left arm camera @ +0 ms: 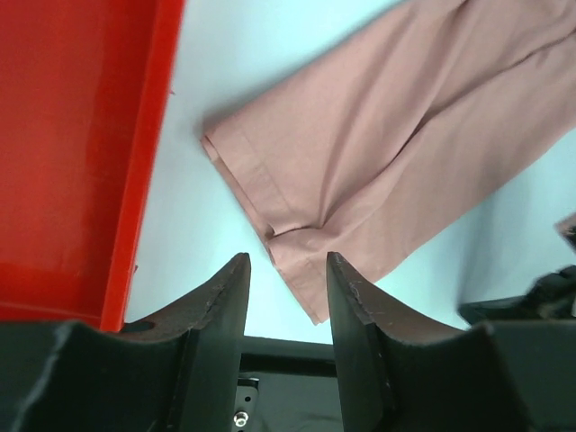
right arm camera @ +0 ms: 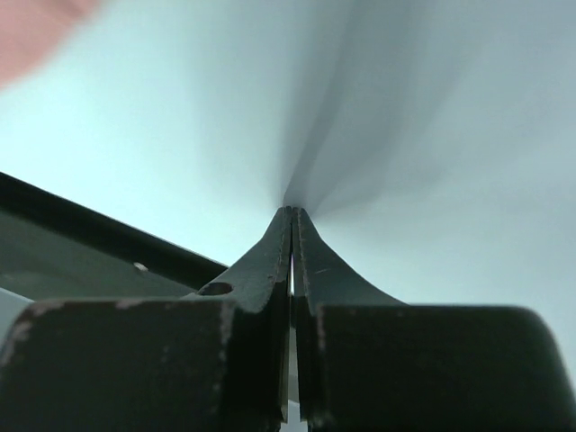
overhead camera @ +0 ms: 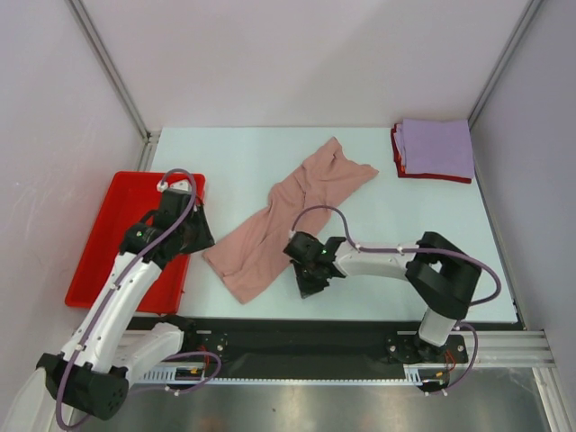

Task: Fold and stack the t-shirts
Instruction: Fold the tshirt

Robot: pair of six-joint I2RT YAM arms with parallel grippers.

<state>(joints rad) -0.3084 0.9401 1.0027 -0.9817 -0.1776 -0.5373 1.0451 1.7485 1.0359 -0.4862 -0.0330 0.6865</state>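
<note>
A dusty-pink t-shirt [overhead camera: 279, 225] lies crumpled in a long diagonal strip across the middle of the table, and its hem and corner [left arm camera: 387, 153] fill the left wrist view. At the far right corner a folded lavender t-shirt [overhead camera: 436, 147] rests on a folded red one [overhead camera: 397, 151]. My left gripper [overhead camera: 194, 230] [left arm camera: 286, 270] hovers open and empty just left of the pink shirt's near end. My right gripper [overhead camera: 308, 277] [right arm camera: 292, 216] is shut beside the shirt's right edge, low over bare table. No cloth shows between its jaws. A pink blur [right arm camera: 36, 27] sits off to its left.
A red plastic tray [overhead camera: 99, 252] [left arm camera: 72, 135] lies at the left edge of the table, partly under my left arm. Black rails [overhead camera: 297, 337] run along the near edge. Walls close in the left, back and right sides.
</note>
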